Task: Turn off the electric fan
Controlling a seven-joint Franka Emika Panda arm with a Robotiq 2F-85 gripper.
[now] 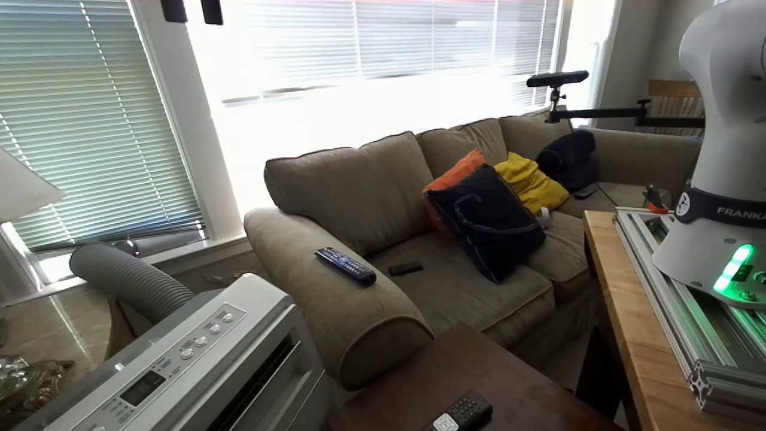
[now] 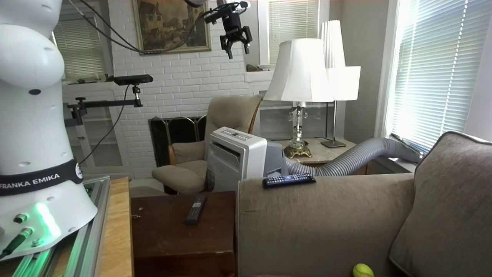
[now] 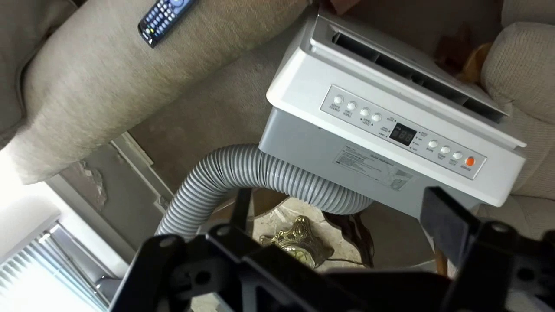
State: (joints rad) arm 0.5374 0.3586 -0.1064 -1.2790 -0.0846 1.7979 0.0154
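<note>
Evidently the jaws stand wide apart, so the gripper (image 2: pixel 238 53), if off-centre, could miss the orange button (image 3: pixel 470 161) on the electric fan (image 3: pixel 392 99) and strike its neighbours; the fan sits between sofa armrest (image 3: pixel 143 86) and armchair (image 2: pixel 231 112), with open air overhead, though a lamp (image 2: pixel 296 73) stands near

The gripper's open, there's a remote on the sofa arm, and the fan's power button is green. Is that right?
Not quite: the power button on the electric fan is orange, not green, as the wrist view shows. The rest stands: the gripper is open, and a remote lies on the sofa arm.
</note>
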